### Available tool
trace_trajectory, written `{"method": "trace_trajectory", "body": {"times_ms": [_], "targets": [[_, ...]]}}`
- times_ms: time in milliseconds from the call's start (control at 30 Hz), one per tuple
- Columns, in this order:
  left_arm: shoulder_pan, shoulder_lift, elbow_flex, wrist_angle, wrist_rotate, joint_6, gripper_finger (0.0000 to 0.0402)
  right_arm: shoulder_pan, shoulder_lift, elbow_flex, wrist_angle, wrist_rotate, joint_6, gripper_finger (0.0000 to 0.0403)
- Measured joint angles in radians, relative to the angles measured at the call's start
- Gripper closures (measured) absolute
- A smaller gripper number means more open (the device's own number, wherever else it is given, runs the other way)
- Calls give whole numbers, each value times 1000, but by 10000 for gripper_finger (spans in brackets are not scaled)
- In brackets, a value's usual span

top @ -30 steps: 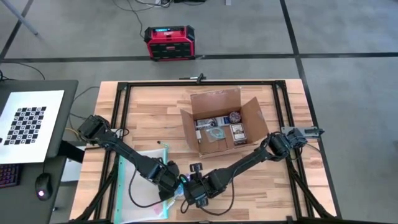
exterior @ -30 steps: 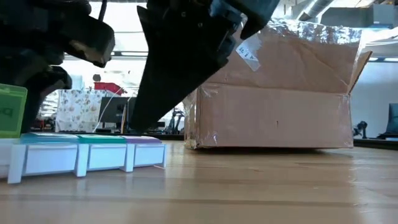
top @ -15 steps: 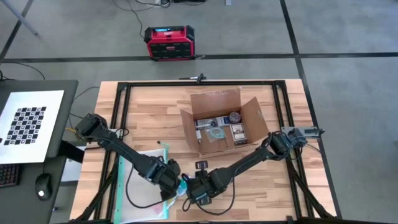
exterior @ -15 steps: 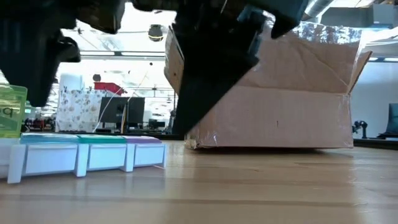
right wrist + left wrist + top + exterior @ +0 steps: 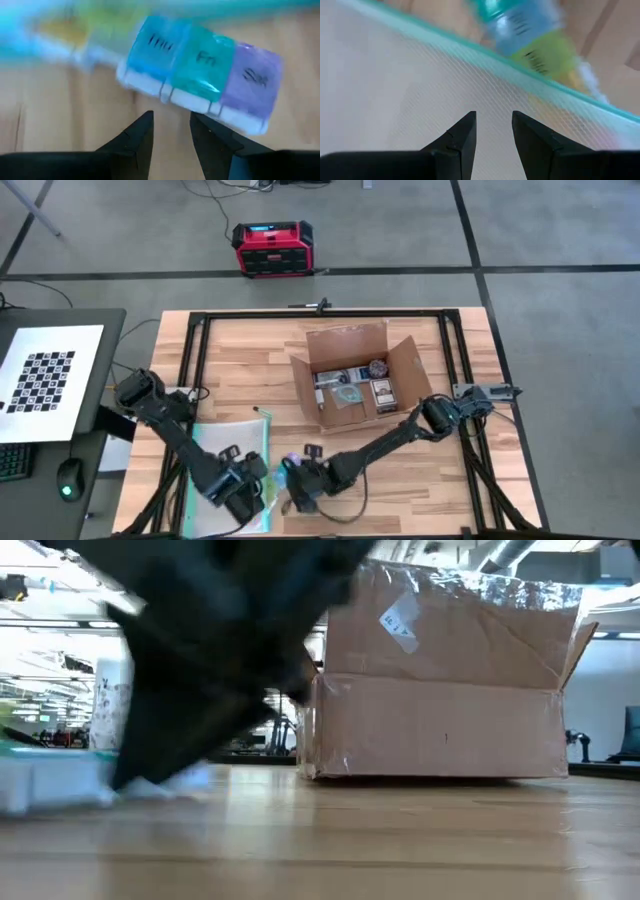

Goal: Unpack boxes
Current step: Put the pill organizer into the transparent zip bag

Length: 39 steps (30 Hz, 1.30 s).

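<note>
Box (image 5: 360,375) sits open mid-table. Both arms stretch low toward the near edge, away from it: left gripper (image 5: 492,131) over a pouch (image 5: 225,470), right gripper (image 5: 170,127) beside a pill organizer (image 5: 200,72); both part-open, empty.

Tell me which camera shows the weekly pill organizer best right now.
The right wrist view: the pill organizer lies across the upper part of the frame, day lids readable. The high view shows only a small end beside the right gripper; the low view has it blurred at the edge; the left wrist view a blurred part.

2 dark jointed arms, black cables looped alongside, left claw (image 5: 492,131) with tapered matte-black fingers (faint seam lines)
</note>
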Motion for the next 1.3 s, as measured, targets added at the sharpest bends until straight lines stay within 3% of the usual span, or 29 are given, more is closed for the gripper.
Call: {"method": "trace_trajectory", "body": {"times_ms": [300,533,900,1000,1067,1300], "targets": [[-140,0,0,-12,-12,-242,293,-75,54,-1,244,-87,-74,280],[-159,0,0,-17,-25,-300,293,-103,63,2,522,-103,-182,280],[-159,0,0,-46,-29,-297,293,-91,14,3,320,-109,-312,280],[-159,0,0,-55,-81,-299,293,-82,25,1,281,-104,-325,280],[-159,7,-4,-30,-133,-265,293,-81,55,0,338,-105,-312,280],[-169,9,-51,20,-111,-281,293,-88,159,31,618,-102,-343,280]]}}
